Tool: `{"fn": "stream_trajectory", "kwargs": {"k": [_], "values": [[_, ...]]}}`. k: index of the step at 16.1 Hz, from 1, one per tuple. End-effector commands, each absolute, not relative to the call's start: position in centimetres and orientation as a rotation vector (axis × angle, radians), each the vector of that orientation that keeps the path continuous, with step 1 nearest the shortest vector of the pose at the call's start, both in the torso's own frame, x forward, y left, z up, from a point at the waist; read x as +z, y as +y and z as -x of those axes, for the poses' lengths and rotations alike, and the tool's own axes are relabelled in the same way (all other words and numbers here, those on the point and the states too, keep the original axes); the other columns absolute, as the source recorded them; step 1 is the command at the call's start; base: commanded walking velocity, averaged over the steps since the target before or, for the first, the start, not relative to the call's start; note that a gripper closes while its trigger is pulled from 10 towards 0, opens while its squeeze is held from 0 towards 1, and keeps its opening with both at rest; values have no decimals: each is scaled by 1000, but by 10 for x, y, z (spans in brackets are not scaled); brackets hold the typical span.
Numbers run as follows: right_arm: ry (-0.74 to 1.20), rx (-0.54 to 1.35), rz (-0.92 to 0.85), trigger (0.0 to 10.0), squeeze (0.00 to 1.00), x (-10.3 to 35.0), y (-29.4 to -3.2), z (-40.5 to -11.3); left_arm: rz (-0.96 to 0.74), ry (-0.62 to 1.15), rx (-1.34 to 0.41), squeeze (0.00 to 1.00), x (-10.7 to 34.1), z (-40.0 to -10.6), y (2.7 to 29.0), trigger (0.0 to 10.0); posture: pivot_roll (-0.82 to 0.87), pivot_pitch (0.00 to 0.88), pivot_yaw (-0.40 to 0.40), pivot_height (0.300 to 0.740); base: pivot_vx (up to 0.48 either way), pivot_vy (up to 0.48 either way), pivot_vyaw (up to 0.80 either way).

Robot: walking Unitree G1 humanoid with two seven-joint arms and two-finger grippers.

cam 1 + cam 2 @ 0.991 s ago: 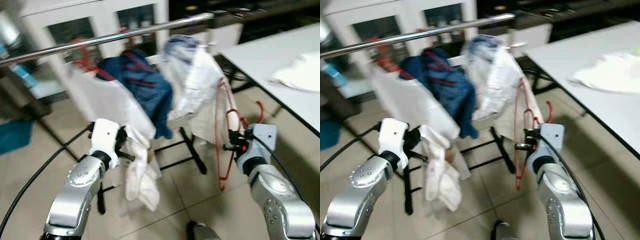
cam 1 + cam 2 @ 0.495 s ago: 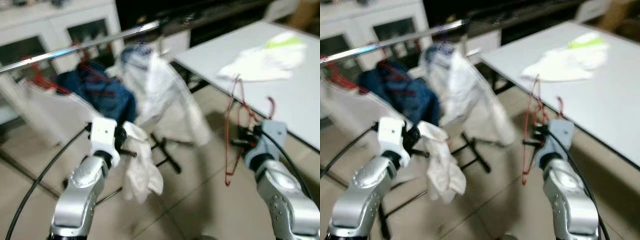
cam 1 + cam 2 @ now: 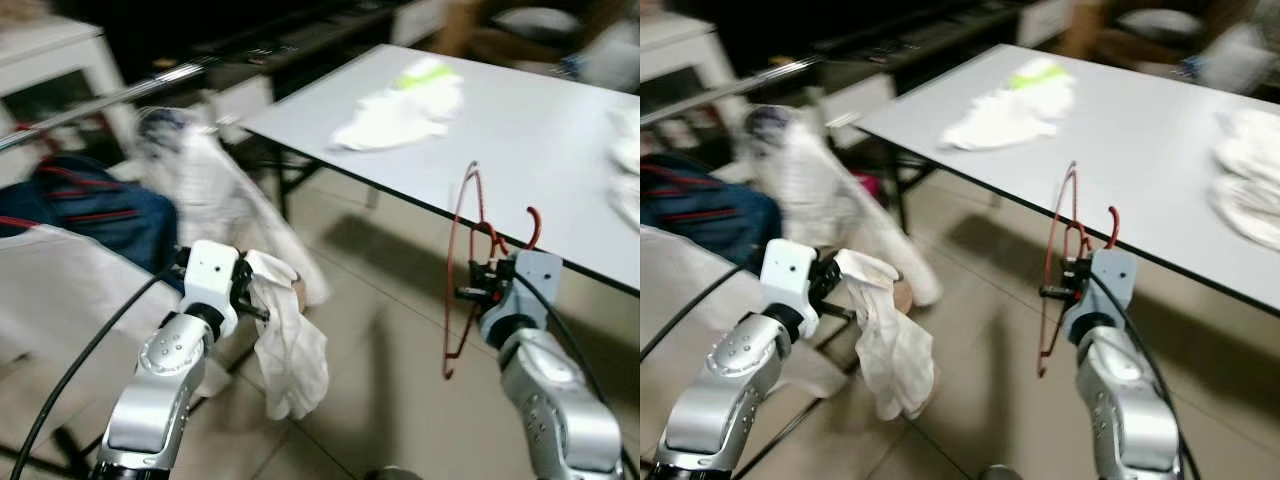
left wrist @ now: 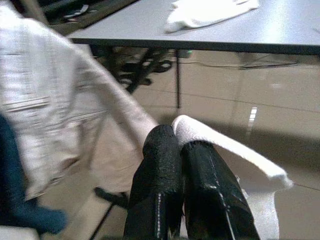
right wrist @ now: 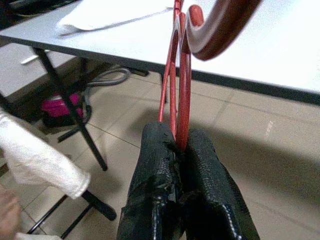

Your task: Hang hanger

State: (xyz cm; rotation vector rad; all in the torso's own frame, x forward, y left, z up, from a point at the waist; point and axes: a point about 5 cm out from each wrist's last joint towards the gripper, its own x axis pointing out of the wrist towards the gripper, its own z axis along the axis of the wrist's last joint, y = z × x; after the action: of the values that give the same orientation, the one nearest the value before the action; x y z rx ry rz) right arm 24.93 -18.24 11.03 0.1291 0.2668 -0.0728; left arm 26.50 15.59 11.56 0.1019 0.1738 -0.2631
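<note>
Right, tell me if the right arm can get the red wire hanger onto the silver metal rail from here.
Probably not yet. The right gripper is shut on the red wire hanger in front of the white table, while the silver metal rail lies far off to the robot's left, beyond the left gripper and its white cloth.

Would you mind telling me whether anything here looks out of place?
Yes: the right hand grips a bare red hanger, while the left hand holds a white cloth dangling loose, not on it. More white cloths lie crumpled on the table.
</note>
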Motion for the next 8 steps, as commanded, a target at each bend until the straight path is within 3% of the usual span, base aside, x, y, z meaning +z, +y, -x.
{"fn": "stream_trajectory", "kwargs": {"k": [1, 8], "values": [[254, -64, -125, 10000, 0, 115, -179, -247, -87, 148, -239, 0, 121, -269, 161, 10000, -34, 55, 86, 740, 0, 304, -800], [276, -60, -127, 10000, 0, 114, -179, -243, -104, 153, -242, 0, 118, -269, 161, 10000, -47, 60, 63, 740, 0, 406, -800]]}}
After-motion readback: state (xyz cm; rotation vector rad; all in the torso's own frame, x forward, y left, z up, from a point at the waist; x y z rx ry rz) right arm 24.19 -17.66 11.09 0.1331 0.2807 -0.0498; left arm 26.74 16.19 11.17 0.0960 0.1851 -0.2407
